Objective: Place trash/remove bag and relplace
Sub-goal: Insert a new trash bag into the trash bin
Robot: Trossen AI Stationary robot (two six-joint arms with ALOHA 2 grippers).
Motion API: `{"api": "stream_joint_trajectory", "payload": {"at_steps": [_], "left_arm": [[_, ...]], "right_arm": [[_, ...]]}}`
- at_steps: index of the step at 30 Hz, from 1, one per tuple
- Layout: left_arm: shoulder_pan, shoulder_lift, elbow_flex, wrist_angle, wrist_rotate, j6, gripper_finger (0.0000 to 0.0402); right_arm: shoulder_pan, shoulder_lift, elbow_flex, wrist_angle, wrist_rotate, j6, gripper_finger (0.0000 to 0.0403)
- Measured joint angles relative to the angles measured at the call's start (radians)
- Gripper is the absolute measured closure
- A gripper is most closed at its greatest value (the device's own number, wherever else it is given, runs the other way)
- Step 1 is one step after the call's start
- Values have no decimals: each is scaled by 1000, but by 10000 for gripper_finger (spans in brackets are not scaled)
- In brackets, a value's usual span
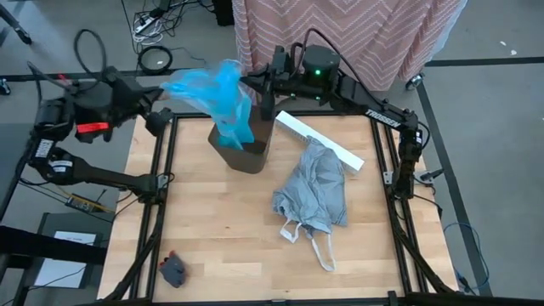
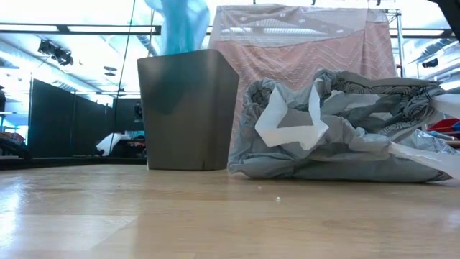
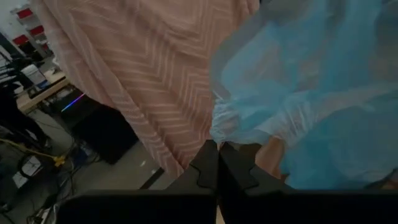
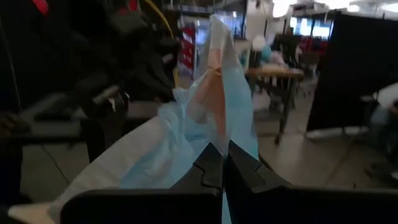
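Your left claw (image 1: 160, 119) is above the counter's (image 1: 221, 221) far left corner, closed on the blue bag (image 1: 217, 93). That bag stretches across into the bin (image 1: 246, 149). Your right claw (image 1: 262, 89), above the bin's far rim, is closed on the same bag. The grey bag (image 1: 316, 191) lies right of the bin, beside a white box (image 1: 319, 140).
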Motion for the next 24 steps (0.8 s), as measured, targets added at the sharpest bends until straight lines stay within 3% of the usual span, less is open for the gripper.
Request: {"api": "stream_joint_trajectory", "payload": {"at_steps": [5, 12, 20, 24], "left_arm": [[0, -9, -145, 12, 6, -3, 396], [0, -53, -429, 72, 32, -78, 396], [0, -136, -602, 109, 212, -218, 396], [0, -179, -612, 111, 313, -328, 396]], "right_arm": [[-17, 0, 0, -139, 8, -6, 403], [-36, -1, 0, -508, 131, -31, 403], [-36, -10, 0, -788, 165, -4, 403], [-13, -9, 0, -867, 178, 0, 403]]}}
